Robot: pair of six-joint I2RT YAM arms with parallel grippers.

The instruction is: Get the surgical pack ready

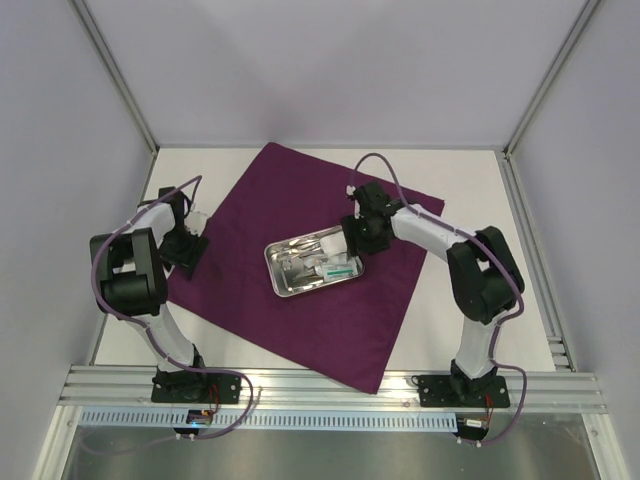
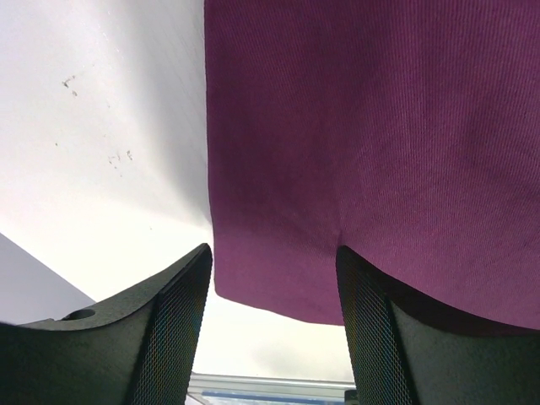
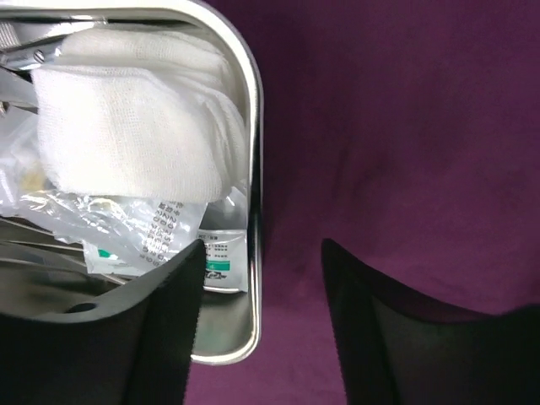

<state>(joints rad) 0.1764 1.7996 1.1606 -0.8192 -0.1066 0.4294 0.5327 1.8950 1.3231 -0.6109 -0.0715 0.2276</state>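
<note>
Purple cloth carries your steel tray of gauze and packets; your left hand and right hand both hover released.

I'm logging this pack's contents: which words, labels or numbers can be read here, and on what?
Black print on the clear packet in the steel tray: several rows, too small and blurred to read.
Print on the packet with a green band beneath it: blurred, unreadable.
The purple cloth and gauze: no text.
</note>
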